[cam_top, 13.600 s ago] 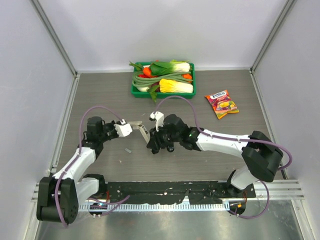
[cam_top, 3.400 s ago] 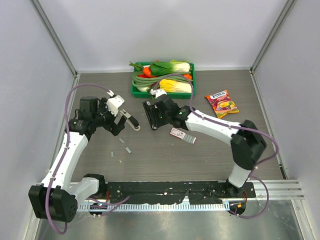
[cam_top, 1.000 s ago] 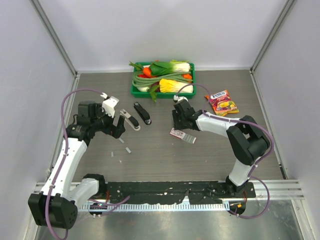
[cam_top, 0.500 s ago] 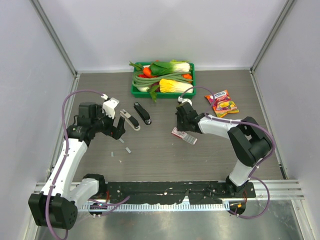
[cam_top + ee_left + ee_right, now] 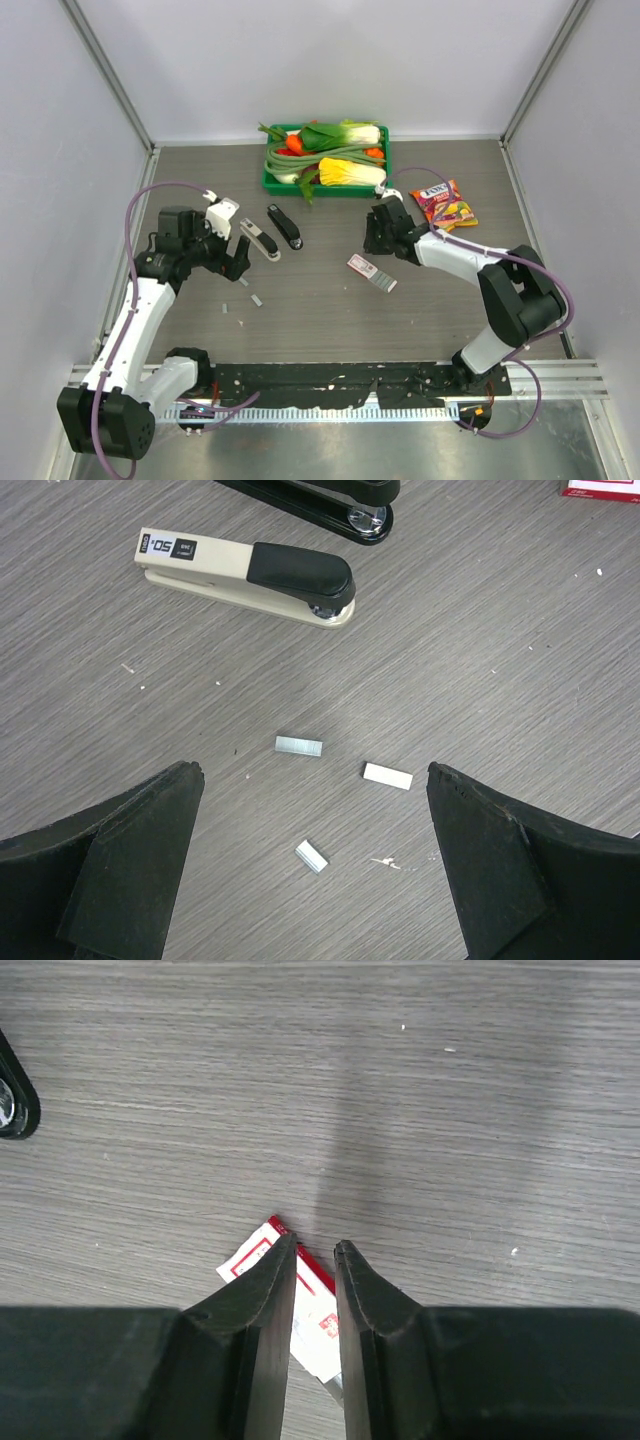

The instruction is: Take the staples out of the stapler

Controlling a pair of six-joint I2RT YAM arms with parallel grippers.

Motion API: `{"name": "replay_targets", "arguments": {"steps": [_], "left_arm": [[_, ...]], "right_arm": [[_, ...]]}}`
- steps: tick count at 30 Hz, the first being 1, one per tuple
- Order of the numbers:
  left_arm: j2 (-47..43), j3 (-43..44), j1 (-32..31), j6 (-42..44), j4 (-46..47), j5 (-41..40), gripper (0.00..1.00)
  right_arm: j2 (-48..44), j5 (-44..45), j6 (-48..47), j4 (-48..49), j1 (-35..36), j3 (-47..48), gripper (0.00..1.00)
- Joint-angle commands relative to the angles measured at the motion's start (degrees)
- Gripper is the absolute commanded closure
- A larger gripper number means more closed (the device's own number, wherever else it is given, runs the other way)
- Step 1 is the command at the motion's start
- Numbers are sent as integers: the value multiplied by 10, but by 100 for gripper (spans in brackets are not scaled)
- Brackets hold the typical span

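**Staples [image 5: 299, 745] lie loose under the wide-open left end effector [image 5: 310, 772].**
Three strips sit on the surface [image 5: 500, 600] between its spread jaws. The stapler [image 5: 245, 573] lies just beyond them toward the far edge, untouched. The right end effector [image 5: 315, 1247], jaws narrow and empty, hangs over a pink-and-white box [image 5: 305, 1315].

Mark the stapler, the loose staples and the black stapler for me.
stapler [image 5: 240, 575]: left wrist view, mid body.
staples [image 5: 299, 745]: left wrist view, upper strip.
black stapler [image 5: 285, 227]: top view, mid length.
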Motion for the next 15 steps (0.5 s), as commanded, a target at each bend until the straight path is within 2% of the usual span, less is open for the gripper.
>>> {"name": "replay_targets", "arguments": {"steps": [1,6,15], "left_arm": [[-10,-1,2,10,10,0,0],[-10,1,2,12,8,0,0],[-10,-2,2,15,7,1,0]], "right_arm": [[-22,3,11,11,-4,-6,74],[-4,11,16,16,-12,-18,80],[24,7,16,23,-14,-20,86]]}}
